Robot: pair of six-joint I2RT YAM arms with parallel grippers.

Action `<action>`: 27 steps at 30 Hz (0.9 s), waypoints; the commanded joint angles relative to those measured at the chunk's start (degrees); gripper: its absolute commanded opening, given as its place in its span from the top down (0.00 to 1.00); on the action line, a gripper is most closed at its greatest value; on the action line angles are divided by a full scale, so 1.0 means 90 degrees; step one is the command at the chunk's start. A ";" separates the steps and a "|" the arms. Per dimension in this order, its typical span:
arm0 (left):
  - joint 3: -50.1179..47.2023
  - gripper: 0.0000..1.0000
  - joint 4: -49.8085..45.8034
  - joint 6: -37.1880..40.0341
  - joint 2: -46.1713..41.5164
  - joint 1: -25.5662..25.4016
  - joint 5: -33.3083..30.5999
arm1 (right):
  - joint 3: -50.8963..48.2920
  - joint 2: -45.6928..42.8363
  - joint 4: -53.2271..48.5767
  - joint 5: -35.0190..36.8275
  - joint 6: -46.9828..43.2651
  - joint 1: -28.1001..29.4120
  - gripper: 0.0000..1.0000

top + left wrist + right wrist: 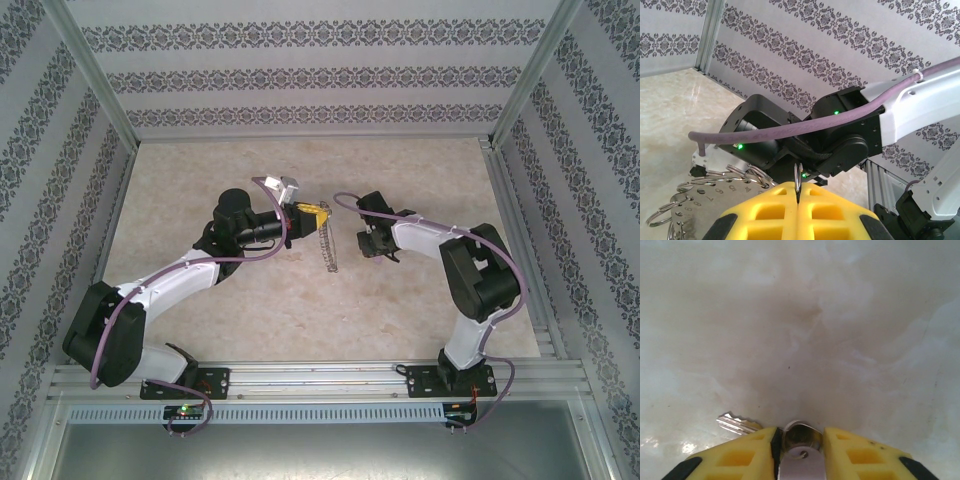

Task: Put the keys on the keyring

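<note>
Yellow fingers (765,215) of the left gripper (798,194) fill the bottom of its wrist view, pressed together with no gap. They pinch one thin split ring that stands edge-on in the seam. That ring belongs to the keyring (700,202), a silvery disc with stamped numbers, rimmed with small wire loops, lying just to the left of the fingers. Beyond it stands the dark joint of the right arm (840,135), with a purple cable (790,131) running across in front of it, and the patterned wall (840,40) behind.

From above, the left gripper (305,214) holds the keyring (328,250) hanging as a dark, beaded strip over the middle of the table (250,310).

The right gripper (800,432) is closing on a silvery metal tab with a small loop at its tip, which fills the narrow gap between the yellow pads (855,457). The toothed blade of the key (736,423) juts out to the left from behind one finger, low over the pale marbled tabletop (840,315); the key's head is hidden. In the overhead view the right gripper (372,243) sits near the hanging keyring, apart from it.
</note>
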 commanded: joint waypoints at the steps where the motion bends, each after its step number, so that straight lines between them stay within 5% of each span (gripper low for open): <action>1: 0.0221 1.00 0.0370 0.0009 -0.0006 -0.0084 0.0097 | 0.0115 0.0121 -0.0138 0.0088 0.0146 -0.0112 0.74; 14: 0.0182 1.00 0.0435 -0.0009 0.0003 -0.0082 0.0097 | 0.0115 0.0019 -0.0194 0.0022 0.0218 -0.0279 1.00; 27: 0.0151 1.00 0.0525 -0.0067 -0.0014 -0.0077 0.0062 | -0.0247 -0.0777 0.0129 -0.0524 0.0383 -0.0294 1.00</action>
